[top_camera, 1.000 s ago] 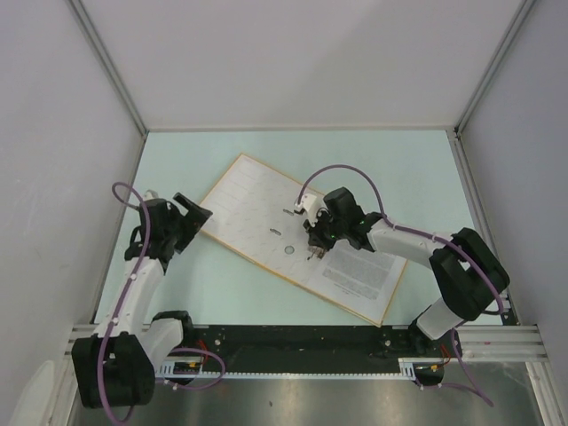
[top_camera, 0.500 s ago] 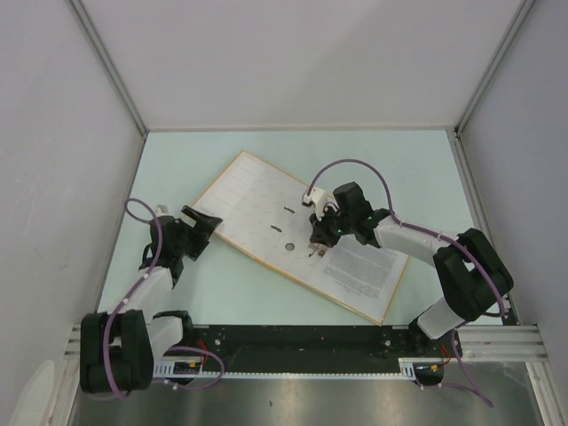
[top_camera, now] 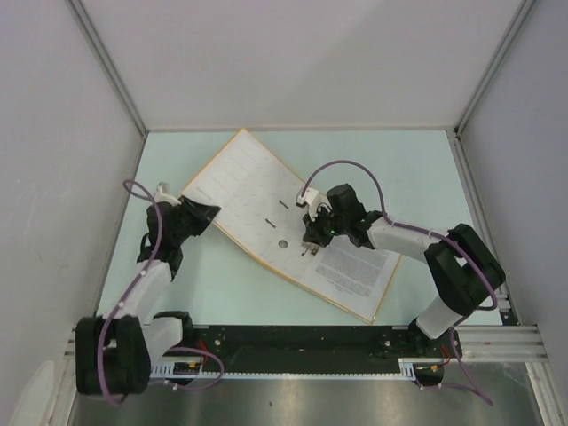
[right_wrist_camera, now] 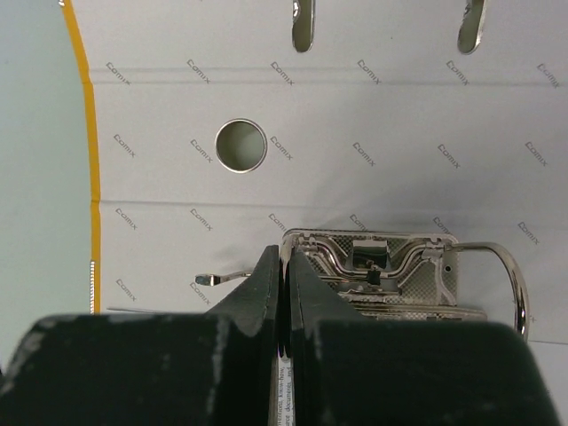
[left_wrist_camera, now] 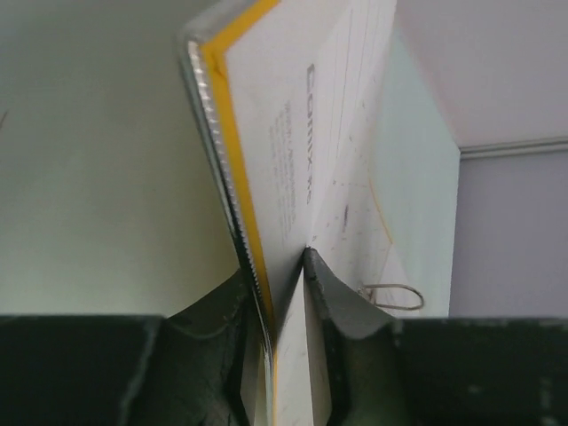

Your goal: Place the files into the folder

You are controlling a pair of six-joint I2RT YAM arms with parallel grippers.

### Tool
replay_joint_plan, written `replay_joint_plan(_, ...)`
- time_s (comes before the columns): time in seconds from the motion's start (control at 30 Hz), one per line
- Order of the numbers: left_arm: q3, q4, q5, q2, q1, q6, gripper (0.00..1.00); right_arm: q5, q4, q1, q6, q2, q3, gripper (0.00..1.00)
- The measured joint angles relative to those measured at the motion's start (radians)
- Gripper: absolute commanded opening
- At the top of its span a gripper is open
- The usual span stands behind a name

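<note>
**Left cover rising off the table**

Since a second ago, the folder's (top_camera: 244, 186) left cover is tilting up from the table (top_camera: 399, 169), and its far corner is reaching further back in the top view. The left gripper (top_camera: 202, 213), which was waiting spread wide beside that cover, is now clamping its outer edge. In the left wrist view the yellow-rimmed board is sitting pinched between the two fingers (left_wrist_camera: 333, 306). The right gripper (top_camera: 311, 235) is standing slightly further left than before, at the ring mechanism (right_wrist_camera: 373, 257).

One folder is lying open and skewed at the table's middle, pale inside up. The files (top_camera: 355, 266) are lying as one flat stack on its right half, just beside the mechanism; the number of sheets is not showing.

The right gripper's fingers are pressing fully together, tips touching the mechanism's near edge. A thin strip of print is showing between them, but whether they are gripping a sheet is not clear.

The right wrist view is showing one round hole (right_wrist_camera: 240, 145) in the spine panel and two metal slots (right_wrist_camera: 303, 22) in the left cover.
</note>
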Motion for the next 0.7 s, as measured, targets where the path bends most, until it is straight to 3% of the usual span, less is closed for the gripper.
replay_joint_plan(0.23, 0.117, -0.143, -0.062, -0.299, -0.056, 0.105, 0.21, 0.084, 0.085, 0.064, 0.045, 0.154, 0.097, 0.0)
replay_joint_plan(0.33, 0.11, -0.148, -0.056, -0.357, -0.064, 0.112, 0.13, 0.128, 0.115, 0.108, 0.066, 0.219, 0.164, 0.0)
replay_joint_plan(0.37, 0.098, -0.142, -0.059, -0.373, -0.064, 0.113, 0.06, 0.142, 0.126, 0.124, 0.071, 0.24, 0.185, 0.0)
replay_joint_plan(0.47, 0.056, -0.138, -0.085, -0.42, -0.076, 0.124, 0.01, 0.169, 0.15, 0.157, 0.1, 0.289, 0.238, 0.01)
replay_joint_plan(0.53, 0.048, -0.148, -0.099, -0.452, -0.087, 0.138, 0.0, 0.174, 0.163, 0.165, 0.131, 0.31, 0.259, 0.26)
replay_joint_plan(0.6, 0.048, -0.157, -0.105, -0.477, -0.095, 0.152, 0.0, 0.173, 0.167, 0.169, 0.194, 0.33, 0.281, 0.33)
replay_joint_plan(0.7, 0.049, -0.189, -0.116, -0.517, -0.127, 0.155, 0.0, 0.197, 0.158, 0.171, 0.319, 0.337, 0.296, 0.53)
